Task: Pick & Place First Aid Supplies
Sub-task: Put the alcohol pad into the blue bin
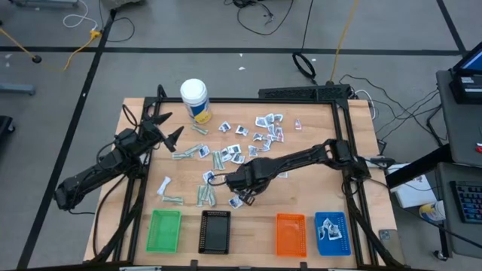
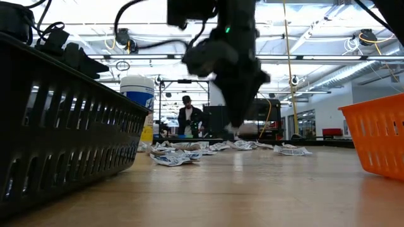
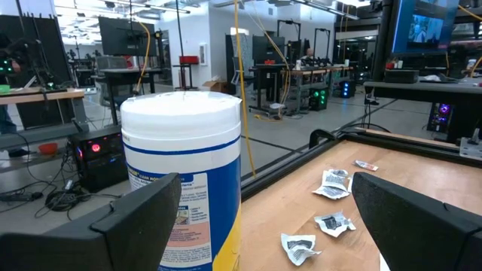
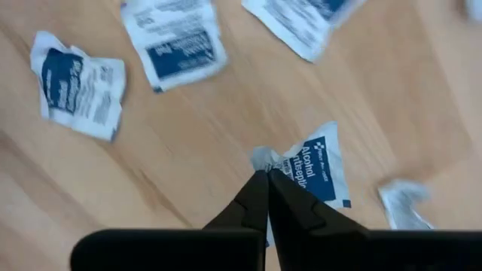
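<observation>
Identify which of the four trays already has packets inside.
The blue tray, rightmost of the row; white-and-blue packets lie in it, while the green, black and orange ones look bare.

Right gripper [image 4: 265,175] low mid-table, fingers pinched together; left gripper [image 1: 167,126] raised, jaws wide.

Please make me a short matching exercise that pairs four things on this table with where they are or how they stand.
Things:
1. white bottle
2. blue tray
3. right gripper
4. left gripper

Places or states:
A. jaws open, beside the bottle
B. already holds packets
C. jaws shut on the corner of an alcohol sachet
D. upright near the table's far edge

Pairs: 1-D, 2-B, 3-C, 4-A
</observation>
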You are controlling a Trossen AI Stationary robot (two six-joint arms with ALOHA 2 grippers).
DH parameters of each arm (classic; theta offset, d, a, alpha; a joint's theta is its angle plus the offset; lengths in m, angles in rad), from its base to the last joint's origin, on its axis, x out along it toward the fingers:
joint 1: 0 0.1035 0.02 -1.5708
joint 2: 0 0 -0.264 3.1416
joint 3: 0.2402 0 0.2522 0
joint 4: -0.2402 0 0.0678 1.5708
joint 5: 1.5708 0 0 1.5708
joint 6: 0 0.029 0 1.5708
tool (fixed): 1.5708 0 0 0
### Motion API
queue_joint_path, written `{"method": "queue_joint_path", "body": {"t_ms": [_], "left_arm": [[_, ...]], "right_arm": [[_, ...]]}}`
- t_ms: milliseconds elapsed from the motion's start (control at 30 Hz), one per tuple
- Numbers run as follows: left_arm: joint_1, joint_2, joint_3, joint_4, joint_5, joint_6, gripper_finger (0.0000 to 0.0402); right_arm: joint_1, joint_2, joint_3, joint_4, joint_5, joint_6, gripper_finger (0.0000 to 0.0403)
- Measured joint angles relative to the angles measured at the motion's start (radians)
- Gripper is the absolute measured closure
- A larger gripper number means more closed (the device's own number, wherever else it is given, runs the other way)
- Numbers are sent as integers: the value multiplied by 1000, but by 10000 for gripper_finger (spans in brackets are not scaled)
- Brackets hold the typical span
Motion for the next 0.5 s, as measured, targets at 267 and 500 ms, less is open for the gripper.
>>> {"method": "queue_joint_path", "body": {"t_ms": [267, 500], "left_arm": [[0, 0, 0, 0, 0, 0, 5], [0, 0, 0, 0, 0, 0, 5]], "right_arm": [[-3, -110, 1, -87, 3, 81, 402], [60, -227, -163, -74, -27, 254, 402]]}}
